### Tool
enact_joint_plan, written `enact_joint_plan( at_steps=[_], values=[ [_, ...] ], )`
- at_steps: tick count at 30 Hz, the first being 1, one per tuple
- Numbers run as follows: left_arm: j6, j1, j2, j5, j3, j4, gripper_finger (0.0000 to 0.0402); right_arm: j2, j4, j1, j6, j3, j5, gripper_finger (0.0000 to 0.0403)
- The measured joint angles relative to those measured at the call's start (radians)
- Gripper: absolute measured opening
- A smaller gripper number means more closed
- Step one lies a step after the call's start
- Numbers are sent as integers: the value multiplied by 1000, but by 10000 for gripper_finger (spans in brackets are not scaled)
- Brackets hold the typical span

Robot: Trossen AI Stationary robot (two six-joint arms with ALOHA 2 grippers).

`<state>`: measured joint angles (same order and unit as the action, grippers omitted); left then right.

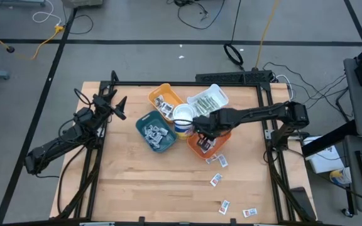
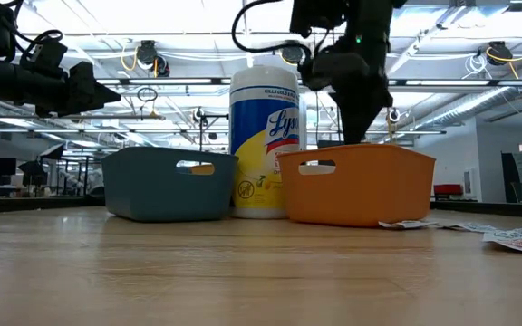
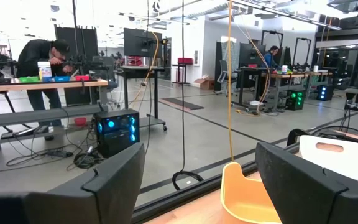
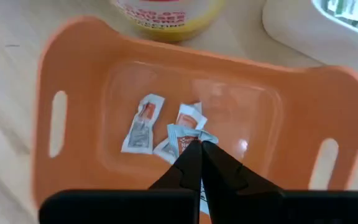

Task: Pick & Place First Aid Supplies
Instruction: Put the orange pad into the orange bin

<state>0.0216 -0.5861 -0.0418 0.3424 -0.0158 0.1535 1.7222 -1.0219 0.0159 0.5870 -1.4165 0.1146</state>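
My right gripper (image 4: 199, 149) hangs over the orange tray (image 4: 79, 81), pointing steeply down into it, shut on a small white packet with red marks (image 4: 180, 138). Two similar packets (image 4: 143, 124) lie flat on the tray's floor. In the high view the gripper (image 1: 201, 139) is above the same tray (image 1: 215, 147), right of the table's middle. In the low view its fingers (image 2: 356, 127) reach down behind the tray's rim (image 2: 356, 154). My left gripper (image 1: 119, 107) waits open, raised above the table's far left corner, holding nothing. My right gripper pinches the packet's edge (image 4: 185, 144) between its two fingertips, coming from above and pointing down. The packet sticks out past the tips, crumpled, above the tray's floor. I cannot tell whether its free end touches the packets below.
A blue tray (image 1: 156, 132) with packets, a yellow tray (image 1: 165, 100), a white tray (image 1: 207, 100) and a wipes tub (image 1: 183, 119) crowd around the orange one. Loose packets (image 1: 217, 161) lie toward the near right corner (image 1: 250, 212). Bare wood fills the near left.
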Motion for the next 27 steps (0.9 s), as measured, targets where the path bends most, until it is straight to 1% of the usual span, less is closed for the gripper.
enact_joint_plan(
  at_steps=[4,7,9,11,13,18,20,23,27],
  values=[
    [0,0,0,0,0,0,308,0,79,-18,19,49,15,0],
    [0,0,0,0,0,0,308,0,90,-20,27,60,12,0],
    [0,0,0,0,0,0,308,0,87,-19,78,61,7,8],
    [0,0,0,0,0,0,308,-1,82,-6,113,61,-38,27],
    [0,0,0,0,0,0,308,-1,78,3,115,61,-79,55],
    [0,0,0,0,0,0,308,-4,78,4,100,61,-100,138],
    [0,0,0,0,0,0,308,-17,74,1,50,61,-135,162],
    [0,0,0,0,0,0,308,-46,68,-14,15,58,-143,182],
    [0,0,0,0,0,0,308,-84,54,-50,-80,58,-146,187]
  ],
)
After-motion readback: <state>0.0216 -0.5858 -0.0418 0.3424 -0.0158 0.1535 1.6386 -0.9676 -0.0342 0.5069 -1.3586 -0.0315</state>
